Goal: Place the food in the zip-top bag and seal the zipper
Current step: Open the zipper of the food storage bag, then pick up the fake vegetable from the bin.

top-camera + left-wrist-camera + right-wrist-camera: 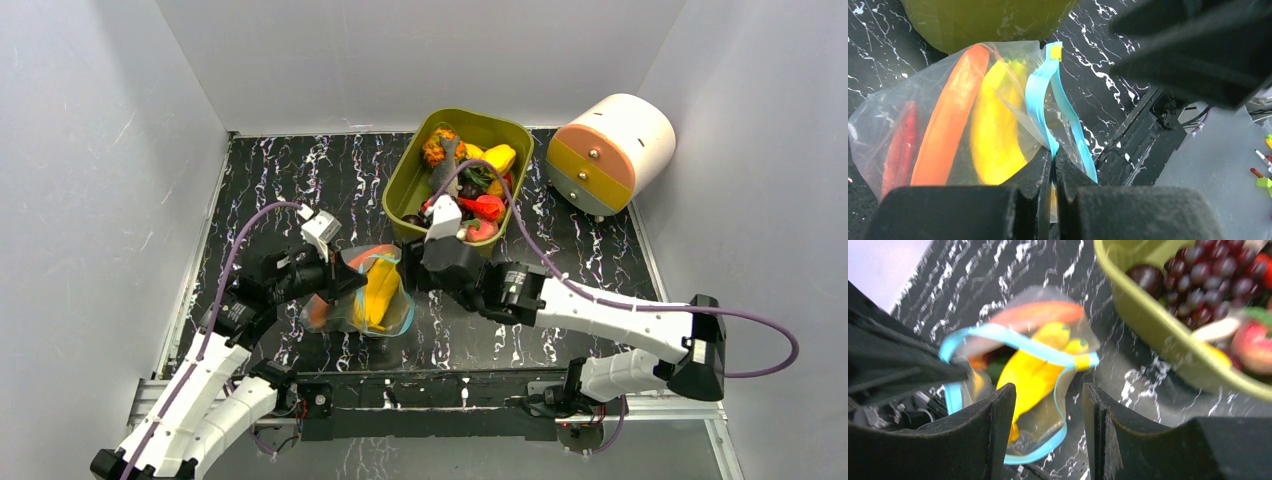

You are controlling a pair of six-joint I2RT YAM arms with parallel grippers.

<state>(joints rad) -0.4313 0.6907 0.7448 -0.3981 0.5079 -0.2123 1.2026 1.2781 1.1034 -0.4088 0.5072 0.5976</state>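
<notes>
- Clear floppy zip-top bag [878,125] lying near front edge of black marbled table [280,180], left of centre.
- Long yellow toy piece [993,130] and orange piece [948,115] sitting inside.
- Left gripper [1053,150] clenching teal-blue zipper strip [1038,95], holding mouth up.
- Right gripper [1048,390] hovering at mouth, jaws apart, carrying nothing.
- Olive-green rectangular tub [405,185] at far edge holding more food.
- Judgement: loading probably unfinished. Left should be keeping the strip taut and the loop wide, right dropping pieces through the centre, not snagging the rim.

bag [375,295] hemmed by left end effector [1053,152], right end effector [1049,387], tub [398,190] behind, tabletop [290,170] free far-left
</notes>
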